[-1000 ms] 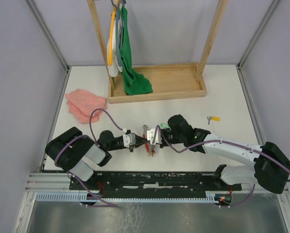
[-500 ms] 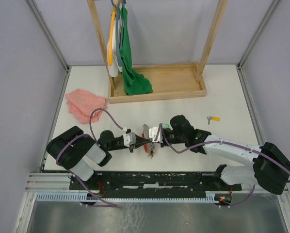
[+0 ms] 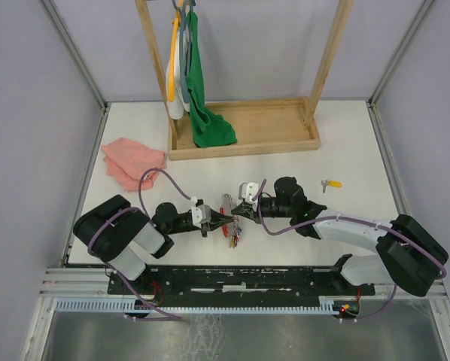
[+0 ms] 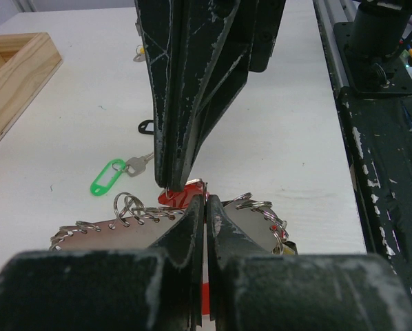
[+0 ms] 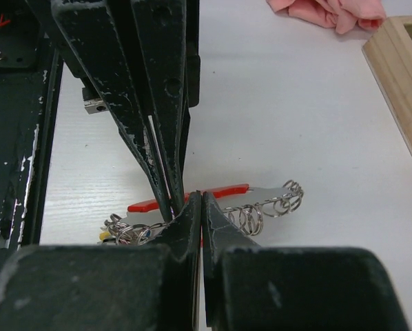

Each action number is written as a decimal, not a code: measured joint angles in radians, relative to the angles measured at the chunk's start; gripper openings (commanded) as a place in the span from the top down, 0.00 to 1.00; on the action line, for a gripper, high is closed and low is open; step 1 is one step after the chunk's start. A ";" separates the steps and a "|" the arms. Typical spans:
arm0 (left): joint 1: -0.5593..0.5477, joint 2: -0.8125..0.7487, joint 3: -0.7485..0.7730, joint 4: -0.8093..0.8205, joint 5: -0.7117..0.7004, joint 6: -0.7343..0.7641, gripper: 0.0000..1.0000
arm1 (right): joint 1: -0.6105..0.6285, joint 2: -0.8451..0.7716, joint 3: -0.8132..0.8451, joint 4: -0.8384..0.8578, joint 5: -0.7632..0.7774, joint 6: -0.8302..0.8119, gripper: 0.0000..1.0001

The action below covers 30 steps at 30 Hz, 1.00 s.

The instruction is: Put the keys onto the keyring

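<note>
The left end effector (image 4: 204,207) pinches the keyring and the right end effector (image 5: 198,200) holds a red-tagged key at the counter's (image 3: 360,150) front, but the green key (image 4: 109,181) and yellow key (image 3: 331,183) lie loose, so I judge the task only partly done.

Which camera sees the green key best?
The left wrist view: the green-tagged key lies whole and unblocked on the table. I cannot make it out in the top or right wrist views.

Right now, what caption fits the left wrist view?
The left hand and right hand meet, shut, at the wire rings of the keyring; a green-tagged key lies beside it.
</note>
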 measured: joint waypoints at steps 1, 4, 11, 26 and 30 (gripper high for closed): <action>0.000 -0.001 -0.001 0.002 -0.004 0.000 0.97 | -0.003 -0.005 -0.012 0.017 0.007 0.014 0.99; 0.000 -0.001 -0.007 0.005 -0.035 0.000 0.97 | -0.006 -0.069 -0.047 -0.014 0.085 0.060 0.99; 0.000 -0.002 -0.016 0.009 -0.153 0.000 0.97 | -0.008 -0.311 0.013 -0.402 0.360 0.303 0.99; 0.000 -0.290 0.019 -0.243 -0.279 0.003 0.97 | -0.011 -0.237 0.222 -1.120 0.669 0.768 0.99; 0.000 -0.313 0.031 -0.322 -0.312 0.004 0.97 | -0.026 -0.126 0.222 -1.147 0.711 0.824 0.99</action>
